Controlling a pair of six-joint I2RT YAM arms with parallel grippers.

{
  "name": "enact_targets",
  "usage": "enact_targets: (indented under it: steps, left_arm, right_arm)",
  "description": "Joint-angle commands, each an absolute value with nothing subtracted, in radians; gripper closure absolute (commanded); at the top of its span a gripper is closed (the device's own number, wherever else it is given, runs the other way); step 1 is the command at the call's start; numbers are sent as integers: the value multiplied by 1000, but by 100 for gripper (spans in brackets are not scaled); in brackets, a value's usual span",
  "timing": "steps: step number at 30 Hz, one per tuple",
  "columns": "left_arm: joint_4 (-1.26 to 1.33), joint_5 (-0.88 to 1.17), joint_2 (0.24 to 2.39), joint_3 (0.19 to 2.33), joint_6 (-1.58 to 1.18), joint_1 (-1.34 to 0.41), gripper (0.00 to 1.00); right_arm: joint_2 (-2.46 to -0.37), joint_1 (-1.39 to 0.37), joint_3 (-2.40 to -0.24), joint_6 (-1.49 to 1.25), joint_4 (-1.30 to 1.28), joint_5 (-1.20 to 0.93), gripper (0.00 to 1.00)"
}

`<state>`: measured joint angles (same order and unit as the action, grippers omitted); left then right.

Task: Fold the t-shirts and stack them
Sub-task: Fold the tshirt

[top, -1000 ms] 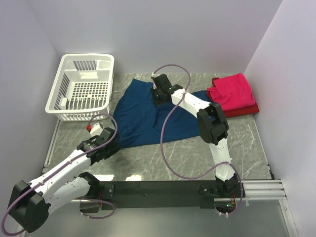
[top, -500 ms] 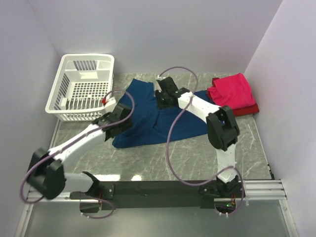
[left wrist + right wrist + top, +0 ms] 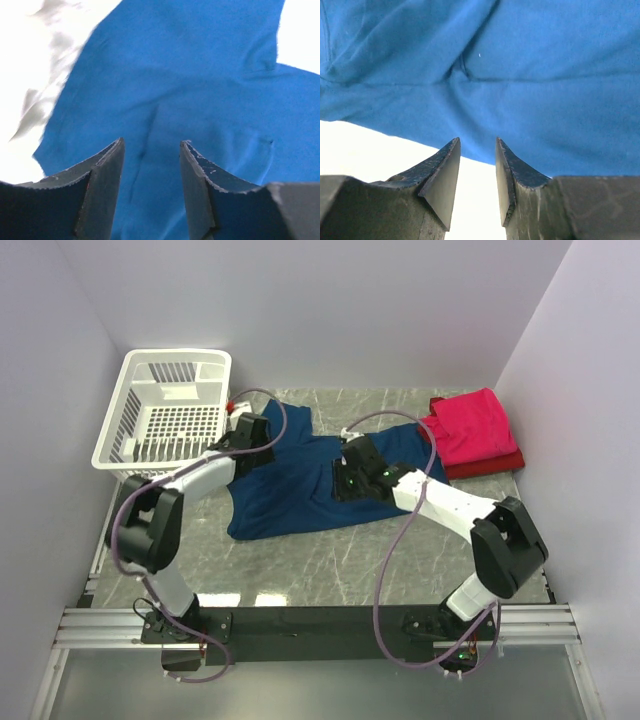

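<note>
A white slotted basket [image 3: 165, 420] stands at the far left of a marble-patterned table [image 3: 330, 560], hemmed in by pale walls [image 3: 330, 310]. Its right rim lies just beside the left arm's wrist.

The left gripper [image 3: 255, 438] hangs over the upper left corner of the navy blue t-shirt [image 3: 290, 490], which is spread, rumpled and unfolded, across the middle of the table. In the left wrist view the left gripper [image 3: 150, 165] has its two fingers [image 3: 102, 185] parted with nothing between them. Creased navy cloth [image 3: 200, 100] fills the space beyond, and whether the tips touch it cannot be told.

A purple cable [image 3: 395, 550] loops from each arm above the shirt and the tabletop.

Further right, the right gripper [image 3: 348, 478] sits low over the shirt's middle, its arm reaching in from the right across the cloth. In the right wrist view the right gripper [image 3: 477, 170] also has its jaws apart, a narrower gap holding nothing. The fingers [image 3: 445, 175] frame the shirt's edge [image 3: 520, 100] where it meets the bright bare table.

At the far right, against the wall, a folded pinkish-red t-shirt [image 3: 470, 425] rests on top of a darker red t-shirt [image 3: 495, 465]. The stack's left edge is just beside the navy shirt's right corner.
</note>
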<state>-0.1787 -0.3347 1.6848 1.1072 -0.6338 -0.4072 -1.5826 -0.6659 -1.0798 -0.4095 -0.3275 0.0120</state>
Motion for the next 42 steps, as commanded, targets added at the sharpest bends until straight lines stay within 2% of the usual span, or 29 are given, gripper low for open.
enact_targets:
  steps: [1, 19, 28, 34, 35, 42]
  left_arm:
    - [-78, -275, 1773, 1203, -535, -416, 47]
    - [-43, -209, 1947, 1259, -488, -379, 59]
    - [-43, -199, 1976, 1264, -499, -379, 76]
    - [-60, -230, 1967, 1270, -511, -377, 94]
    - [-63, -233, 1965, 1272, -511, -377, 99]
    - [-78, -278, 1899, 1281, -511, -373, 100]
  right_arm:
    - [-1525, -680, -1031, -456, -265, 32, 59]
    - [-1451, -724, -933, -468, -293, 75, 59]
    - [-1466, -732, -896, -479, -275, 78, 59]
    - [-1477, -741, -885, -488, -267, 78, 59]
    - [-1482, -741, -885, -488, -267, 80, 59]
    - [-1509, -744, -896, -488, -262, 83, 59]
